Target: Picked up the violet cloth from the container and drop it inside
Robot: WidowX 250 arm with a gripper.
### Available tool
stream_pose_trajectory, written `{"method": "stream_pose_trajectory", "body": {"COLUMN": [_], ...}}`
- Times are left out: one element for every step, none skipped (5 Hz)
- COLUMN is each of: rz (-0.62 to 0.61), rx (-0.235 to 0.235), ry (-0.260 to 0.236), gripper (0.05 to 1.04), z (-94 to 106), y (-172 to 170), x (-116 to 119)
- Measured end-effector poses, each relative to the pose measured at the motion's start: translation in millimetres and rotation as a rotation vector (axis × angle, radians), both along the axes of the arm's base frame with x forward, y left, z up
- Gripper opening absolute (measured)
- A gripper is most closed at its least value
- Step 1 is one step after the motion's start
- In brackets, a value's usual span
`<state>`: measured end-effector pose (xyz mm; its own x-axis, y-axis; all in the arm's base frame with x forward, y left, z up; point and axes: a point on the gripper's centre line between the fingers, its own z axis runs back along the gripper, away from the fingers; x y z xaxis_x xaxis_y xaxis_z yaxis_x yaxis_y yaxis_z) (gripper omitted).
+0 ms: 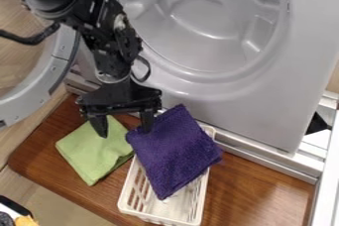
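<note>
Watching my spread pincer at the violet cloth's left edge

On the left I have the round door [51, 74] swung open, then the green cloth [92, 150] on the brown wooden surface [245, 190]. My gripper [124, 133] hangs with its fingers apart: the left one over the green cloth, the right one at the violet cloth [175, 153], though I can't tell if it touches. That violet cloth lies mostly right of my pincer and nearer, across the white container [159, 216]. Beyond, far side, I see the grey drum opening [205, 36].
</note>
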<state>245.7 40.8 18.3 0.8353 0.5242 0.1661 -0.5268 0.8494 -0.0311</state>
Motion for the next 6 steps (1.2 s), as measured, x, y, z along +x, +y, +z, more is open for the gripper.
{"method": "stream_pose_trajectory", "body": {"rz": [-0.048,-0.065,-0.069,-0.100,-0.132,-0.136], "rx": [-0.012,-0.020,-0.024,-0.023,-0.002,-0.004], "ry": [0.007,0.009,0.019,0.026,0.029,0.042], "gripper": [1.000,1.000,0.974,0.851,0.555,0.386], "z": [-10.8,-29.2,-45.9,-56.0,-55.0,-54.8], "y": [-4,-6,-8,-16,-22,-26], "x": [-7,-6,-4,1,4,3]}}
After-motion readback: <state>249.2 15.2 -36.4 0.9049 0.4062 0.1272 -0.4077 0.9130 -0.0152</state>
